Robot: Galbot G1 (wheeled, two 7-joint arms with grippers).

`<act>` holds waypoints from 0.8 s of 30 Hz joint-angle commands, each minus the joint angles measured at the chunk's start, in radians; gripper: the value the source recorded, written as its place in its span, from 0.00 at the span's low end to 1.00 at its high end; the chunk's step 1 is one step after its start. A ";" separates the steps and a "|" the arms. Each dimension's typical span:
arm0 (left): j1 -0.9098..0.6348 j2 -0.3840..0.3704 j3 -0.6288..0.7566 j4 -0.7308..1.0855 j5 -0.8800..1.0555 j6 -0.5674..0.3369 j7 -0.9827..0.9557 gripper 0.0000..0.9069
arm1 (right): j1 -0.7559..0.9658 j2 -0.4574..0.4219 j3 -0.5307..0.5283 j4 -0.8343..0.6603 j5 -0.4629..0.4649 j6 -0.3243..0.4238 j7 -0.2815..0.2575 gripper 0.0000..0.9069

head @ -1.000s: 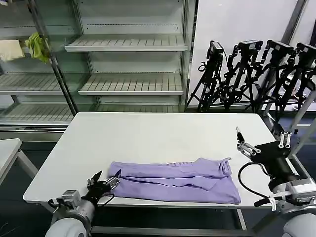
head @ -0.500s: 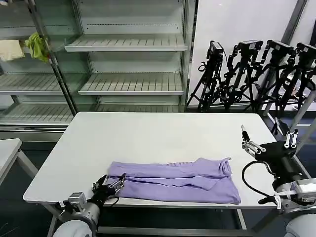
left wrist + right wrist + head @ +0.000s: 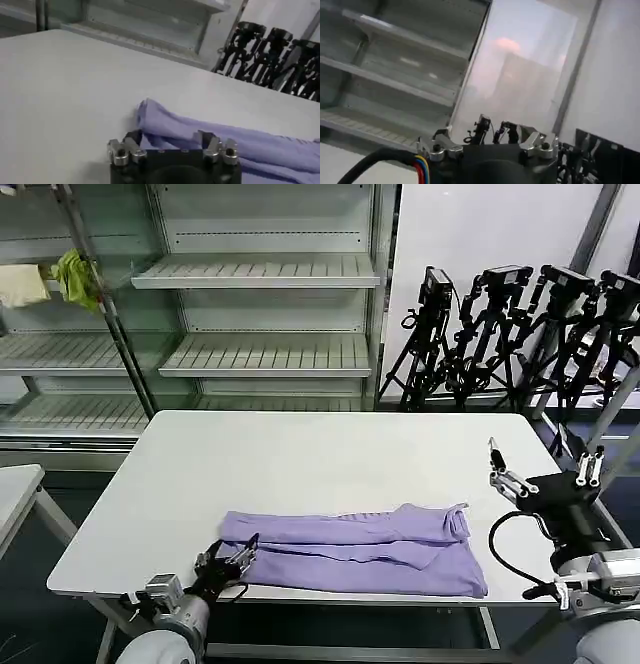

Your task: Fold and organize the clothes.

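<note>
Reaching in at the table's (image 3: 300, 459) near edge, the left gripper (image 3: 229, 558) spreads its fingers open at the lavender T-shirt's (image 3: 360, 549) left end, perhaps touching it. The folded shirt lies along the front edge. The right gripper (image 3: 498, 467) hovers open, apart. No writing is legible.

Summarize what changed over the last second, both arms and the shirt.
The left hand slid along the table's near edge toward the robot's right, up to the lavender T-shirt's left end, open, nothing gripped. The right hand barely moved. The shirt stayed put, folded in a long band.
</note>
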 commanded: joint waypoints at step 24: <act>0.009 -0.007 -0.014 -0.002 0.022 -0.017 0.010 0.01 | -0.020 0.024 -0.016 0.049 -0.044 0.044 0.006 1.00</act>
